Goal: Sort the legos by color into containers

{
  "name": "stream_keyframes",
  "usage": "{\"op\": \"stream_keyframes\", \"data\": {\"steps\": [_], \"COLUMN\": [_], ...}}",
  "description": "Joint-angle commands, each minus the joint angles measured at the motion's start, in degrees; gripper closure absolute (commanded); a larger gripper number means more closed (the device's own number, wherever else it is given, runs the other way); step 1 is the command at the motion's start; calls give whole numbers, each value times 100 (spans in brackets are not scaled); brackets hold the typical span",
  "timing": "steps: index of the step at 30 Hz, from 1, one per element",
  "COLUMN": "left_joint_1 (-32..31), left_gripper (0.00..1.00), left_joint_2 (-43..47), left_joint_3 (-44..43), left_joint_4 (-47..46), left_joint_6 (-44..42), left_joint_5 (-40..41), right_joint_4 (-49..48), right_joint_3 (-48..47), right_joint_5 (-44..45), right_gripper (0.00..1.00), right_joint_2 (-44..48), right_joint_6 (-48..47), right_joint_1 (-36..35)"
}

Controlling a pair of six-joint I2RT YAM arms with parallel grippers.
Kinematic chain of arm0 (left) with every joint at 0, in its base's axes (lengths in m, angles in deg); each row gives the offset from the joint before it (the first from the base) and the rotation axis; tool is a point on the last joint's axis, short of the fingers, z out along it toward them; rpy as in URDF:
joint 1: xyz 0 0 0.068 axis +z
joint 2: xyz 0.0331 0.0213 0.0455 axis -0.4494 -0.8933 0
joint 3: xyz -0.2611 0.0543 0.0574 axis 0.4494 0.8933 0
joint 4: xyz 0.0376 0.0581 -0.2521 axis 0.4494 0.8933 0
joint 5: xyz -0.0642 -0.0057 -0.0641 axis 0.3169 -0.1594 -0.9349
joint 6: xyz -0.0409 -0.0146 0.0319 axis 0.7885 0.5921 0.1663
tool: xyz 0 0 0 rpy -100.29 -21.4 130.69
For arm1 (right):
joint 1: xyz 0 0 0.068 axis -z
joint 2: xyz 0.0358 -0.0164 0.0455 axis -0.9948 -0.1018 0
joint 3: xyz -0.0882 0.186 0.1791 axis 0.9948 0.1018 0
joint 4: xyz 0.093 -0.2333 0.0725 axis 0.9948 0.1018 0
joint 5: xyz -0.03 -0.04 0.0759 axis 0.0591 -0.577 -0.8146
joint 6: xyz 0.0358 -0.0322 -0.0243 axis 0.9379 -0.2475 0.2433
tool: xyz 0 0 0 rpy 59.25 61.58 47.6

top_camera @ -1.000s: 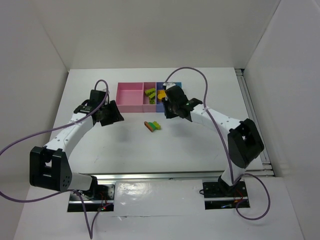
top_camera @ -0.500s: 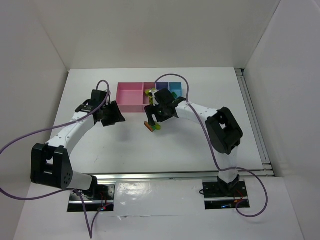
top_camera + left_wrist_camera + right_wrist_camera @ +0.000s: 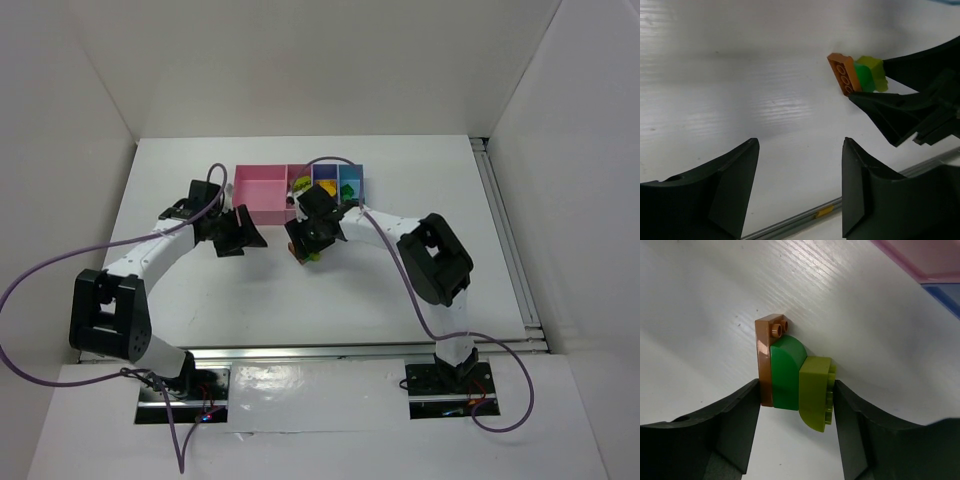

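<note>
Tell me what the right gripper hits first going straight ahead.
The right gripper would likely meet the green brick, centred between its open fingers, with the red-brown brick and yellow-green brick against it; the table lies behind.

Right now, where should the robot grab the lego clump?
Probably squeeze the clump across its two outer faces: the flat side of the brown brick and the far side of the yellow-green brick, coming straight down from above. It lies flat on the table, and the open right gripper straddles it.
</note>
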Motion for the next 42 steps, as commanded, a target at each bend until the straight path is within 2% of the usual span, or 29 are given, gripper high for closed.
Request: {"op": "stream_keyframes", "data": {"steps": [1,7,13,22,32,39,42], "left_joint_1": [-21,-74,-241,-486,-549,-496,-496], "left_gripper": [29,16,14,15,25,32,32], "left_joint_2": [16,16,-37,-90,322,727,1087], "left_joint_3": [-18,209,403,1053,1299,1633,1818], "left_joint_4": [-373,-961,-1384,-2753,-3256,-3309,-3459], "left_joint_6": [189,453,506,1077,1376,1875,1982], "left_joint_5": [-883,-1630,-2114,-2483,-2229,-1501,-1132], "right_joint_4": [-66,-390,-680,-1313,-1323,-1261,-1208], "right_joint_3": [146,506,919,1333,1333,1333,1333], "right_joint_5": [204,-120,-596,-1422,-1765,-1765,-1765], "right_gripper": [42,45,46,46,47,47,47], "right_joint_2": [242,743,1463,2071,2176,2176,2176], "right_joint_6": [-41,-41,73,468,416,416,416], "right_joint_1": [-25,-25,-25,-25,-25,-25,-25]}}
